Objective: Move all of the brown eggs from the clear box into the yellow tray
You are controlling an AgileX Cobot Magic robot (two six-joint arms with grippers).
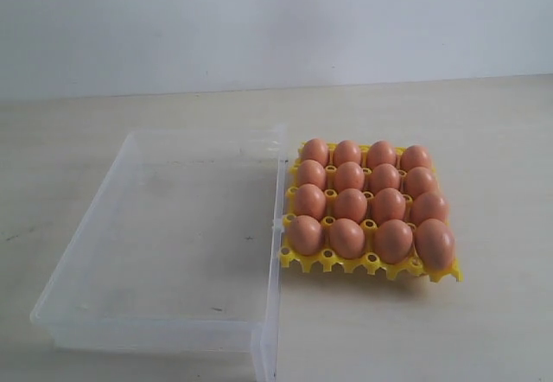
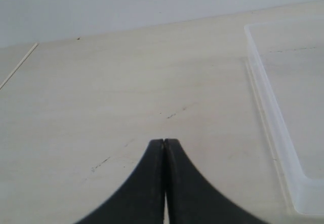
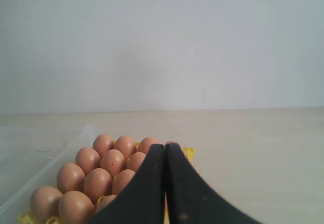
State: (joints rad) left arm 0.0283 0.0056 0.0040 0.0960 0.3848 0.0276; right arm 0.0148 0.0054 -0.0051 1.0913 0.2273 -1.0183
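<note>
Brown eggs [image 1: 350, 205]: sixteen, all sitting in yellow tray [image 1: 371, 265], lying just ahead of right gripper [image 3: 165, 145], the nearer. Clear box [image 1: 173, 226]: lying empty. Left gripper [image 2: 164, 141] and right: closed, gripping nothing.

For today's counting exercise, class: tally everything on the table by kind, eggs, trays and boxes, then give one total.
brown eggs: 16, all seated in the tray
yellow tray: 1
clear box: 1, with no eggs in it
Total: 18 things
</note>
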